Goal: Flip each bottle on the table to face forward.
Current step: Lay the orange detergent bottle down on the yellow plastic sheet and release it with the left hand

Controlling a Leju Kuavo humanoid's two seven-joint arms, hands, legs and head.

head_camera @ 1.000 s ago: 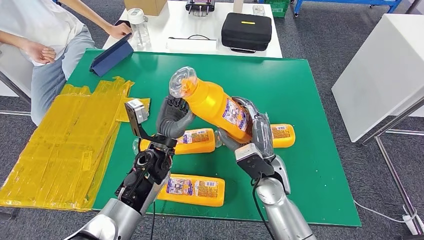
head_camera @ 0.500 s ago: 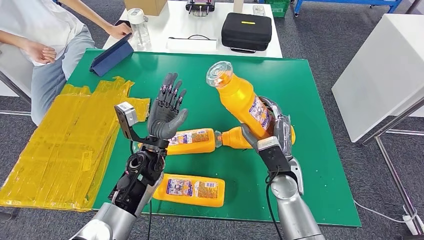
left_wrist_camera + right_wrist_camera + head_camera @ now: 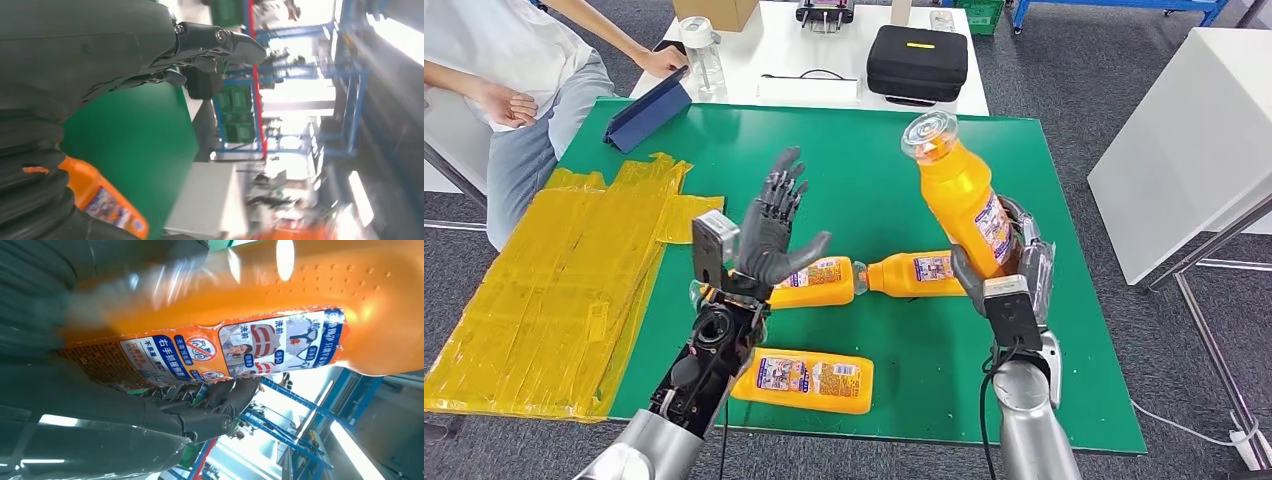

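The raised bottle (image 3: 961,205) is held well above the green table (image 3: 1064,300), nearly upright and tilted a little, its clear cap uppermost. The right hand (image 3: 1009,262) grips it around the lower body, fingers wrapped over the label, which the right wrist view shows close up (image 3: 225,347). This one looks mid-handling and not yet set down.

Three more bottles lie on their sides on the table: a middle bottle (image 3: 816,282) beside the left hand, a neighbouring bottle (image 3: 916,274) lying with its neck to the middle one's base, and a near bottle (image 3: 809,379) close to the front edge. Their labels show upward, but whether any already faces forward cannot be judged, so most of the task appears left to do.

The left hand (image 3: 772,238) hovers over the table with fingers spread wide, holding nothing.

A crumpled yellow plastic sheet (image 3: 554,290) covers the table's left side. A person (image 3: 514,70) sits at the far left corner, one hand on a blue folder (image 3: 646,112). Behind, a white table (image 3: 774,50) carries a black case (image 3: 918,62). The lying bottles crowd the spot beneath the held one, which could hamper setting it down
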